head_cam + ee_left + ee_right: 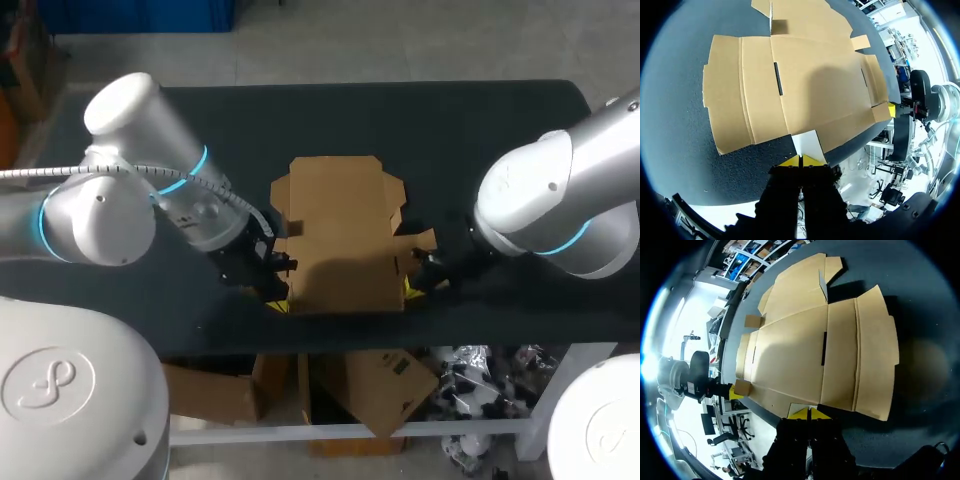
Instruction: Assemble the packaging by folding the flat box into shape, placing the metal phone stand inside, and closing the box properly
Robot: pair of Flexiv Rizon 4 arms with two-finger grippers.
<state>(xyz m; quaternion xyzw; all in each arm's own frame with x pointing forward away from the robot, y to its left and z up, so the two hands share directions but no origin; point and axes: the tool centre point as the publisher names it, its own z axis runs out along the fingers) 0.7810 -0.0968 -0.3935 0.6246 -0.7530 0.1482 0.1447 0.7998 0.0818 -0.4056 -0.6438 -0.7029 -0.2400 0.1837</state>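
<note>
The flat brown cardboard box [340,240] lies unfolded on the dark table, its near edge at the table's front edge. My left gripper [278,303] sits at the box's near left corner. In the left wrist view it [800,161] is shut on a small pale flap [807,144] that sticks out from the box [805,85]. My right gripper [412,288] is at the near right corner. The right wrist view shows it [809,413] shut on a like flap [799,407] of the box [805,355]. No phone stand shows in any view.
The black tabletop [450,130] stretches beyond the box at the back and to both sides. Its front edge [480,345] runs just below both grippers. Each wrist view shows the other arm's gripper across the box [891,110] [730,391].
</note>
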